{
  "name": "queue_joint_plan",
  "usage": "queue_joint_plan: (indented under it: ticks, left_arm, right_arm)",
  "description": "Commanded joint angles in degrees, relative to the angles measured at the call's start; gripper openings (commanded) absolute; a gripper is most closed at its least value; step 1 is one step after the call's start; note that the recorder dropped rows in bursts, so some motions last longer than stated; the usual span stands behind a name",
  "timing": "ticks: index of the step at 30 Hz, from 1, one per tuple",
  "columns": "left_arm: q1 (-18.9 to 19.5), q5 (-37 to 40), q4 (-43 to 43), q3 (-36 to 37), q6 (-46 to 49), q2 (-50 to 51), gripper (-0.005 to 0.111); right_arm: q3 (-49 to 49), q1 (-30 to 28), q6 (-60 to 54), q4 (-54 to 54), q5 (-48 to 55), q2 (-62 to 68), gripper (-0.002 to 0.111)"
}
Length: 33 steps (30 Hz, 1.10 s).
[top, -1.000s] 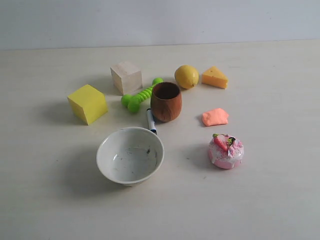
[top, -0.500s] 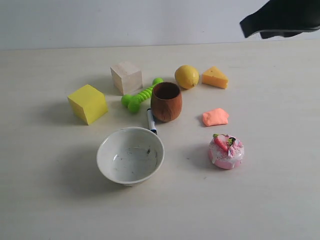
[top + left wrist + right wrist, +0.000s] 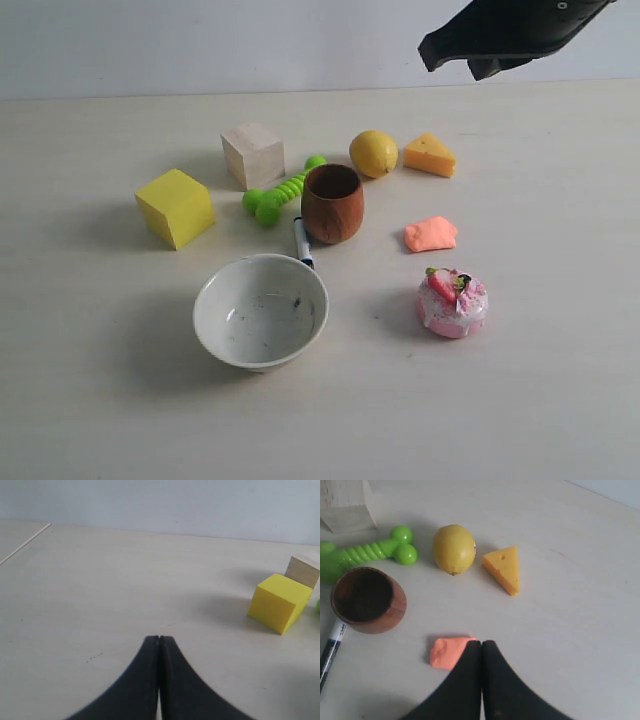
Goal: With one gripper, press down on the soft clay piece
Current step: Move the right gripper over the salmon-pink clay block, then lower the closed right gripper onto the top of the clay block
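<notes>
The left tool (image 3: 159,640) has its two black fingers pressed together on nothing, above bare counter (image 3: 100,580), with a yellow cube (image 3: 279,602) off to one side. In the exterior view the counter carries that cube, a pale wooden block (image 3: 252,154), a green ribbed dumbbell toy (image 3: 283,190), a white bowl (image 3: 260,315), a marker (image 3: 302,243), a brown wooden cup (image 3: 332,220), a lemon (image 3: 373,153) and a cheese wedge (image 3: 429,155). The soft clay piece (image 3: 431,234) lies flat between the wedge and a strawberry-topped cake (image 3: 452,301), apart from both. The right tool (image 3: 481,644) is likewise closed and empty. Its tips line up with the clay's edge in the wrist view, and its dark arm (image 3: 510,30) is high at the upper right.
</notes>
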Motion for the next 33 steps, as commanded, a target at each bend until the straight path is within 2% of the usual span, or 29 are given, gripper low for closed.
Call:
queue_joint_plan:
  ticks: [1, 13, 20, 27, 33]
  left_arm:
    - [0.1, -0.5, -0.1, 0.2, -0.1, -0.3, 0.000]
    - [0.1, -0.5, -0.1, 0.2, -0.1, -0.3, 0.000]
    - [0.1, -0.5, -0.1, 0.2, -0.1, -0.3, 0.000]
    - [0.1, -0.5, -0.1, 0.2, -0.1, -0.3, 0.000]
    - [0.1, -0.5, -0.1, 0.2, -0.1, -0.3, 0.000]
  right_arm:
    - [-0.4, 0.2, 3.0, 0.8, -0.7, -0.2, 0.000]
    - [-1.0, 0.2, 3.9, -2.1, -1.7, 6.6, 0.000]
    - [-6.7, 0.1, 4.0, 1.2, 3.3, 14.4, 0.000]
    - [-7.1, -0.6, 2.0, 4.3, 3.6, 20.2, 0.000]
    - [-7.1, -5.2, 0.8, 9.4, 4.6, 21.8, 0.000]
